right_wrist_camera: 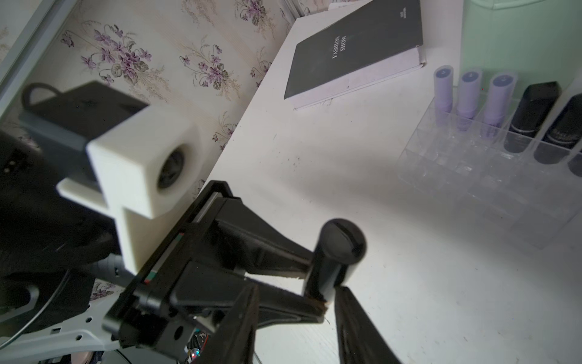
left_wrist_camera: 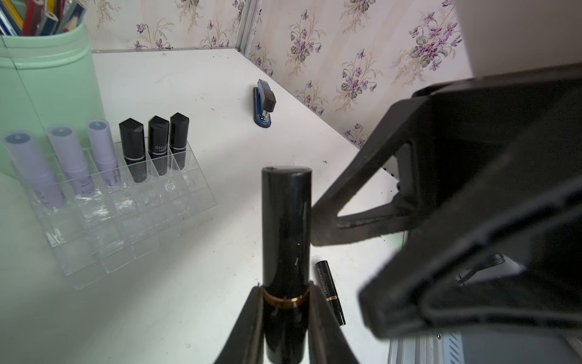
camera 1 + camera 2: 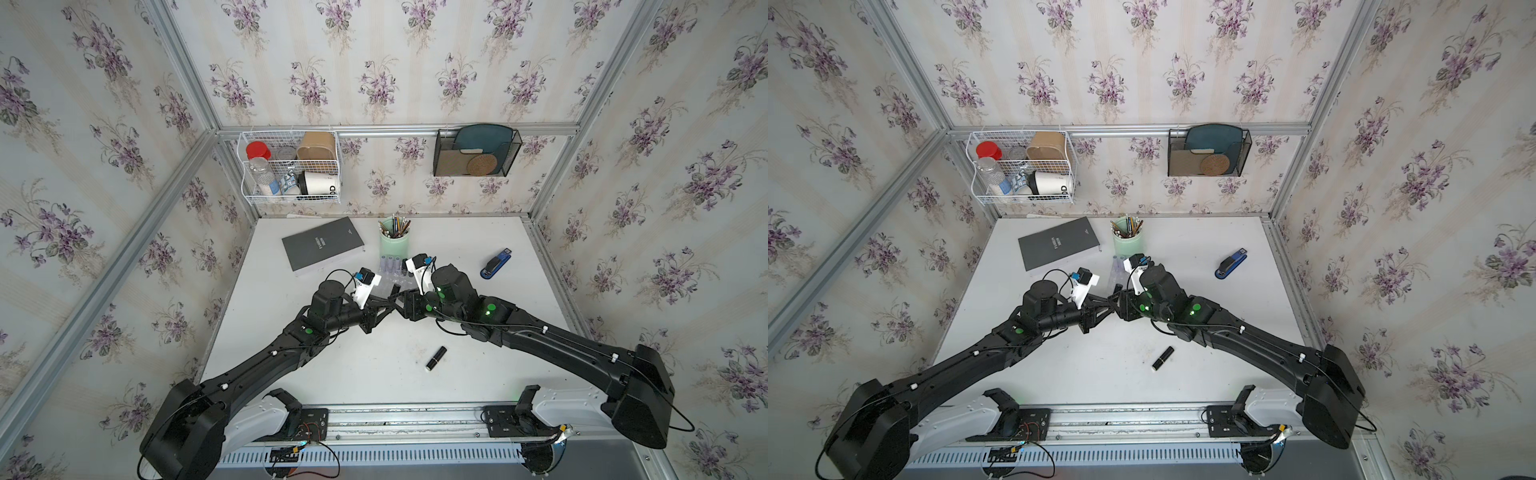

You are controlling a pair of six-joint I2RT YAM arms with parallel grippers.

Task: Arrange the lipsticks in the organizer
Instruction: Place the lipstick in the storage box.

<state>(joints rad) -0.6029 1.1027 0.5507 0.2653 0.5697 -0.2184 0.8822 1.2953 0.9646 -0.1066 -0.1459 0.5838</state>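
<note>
My left gripper (image 2: 286, 285) is shut on a black lipstick (image 2: 286, 227) with a gold ring, holding it above the table in front of the organizer (image 2: 126, 239). The right gripper (image 1: 296, 293) meets it there, open, its fingers on either side of the tube's (image 1: 338, 252) lower end and the left fingers. The clear organizer holds three lilac lipsticks (image 2: 69, 157) and three black ones (image 2: 157, 145) upright in its back row. Another black lipstick (image 3: 436, 358) lies loose on the table nearer the front. In both top views the grippers (image 3: 395, 301) touch at mid-table.
A mint-green pencil cup (image 3: 394, 243) stands right behind the organizer. A grey book (image 3: 322, 245) lies at the back left and a blue stapler (image 3: 496, 262) at the right. A wire basket (image 3: 291, 166) and a black mesh holder (image 3: 476, 151) hang on the back wall.
</note>
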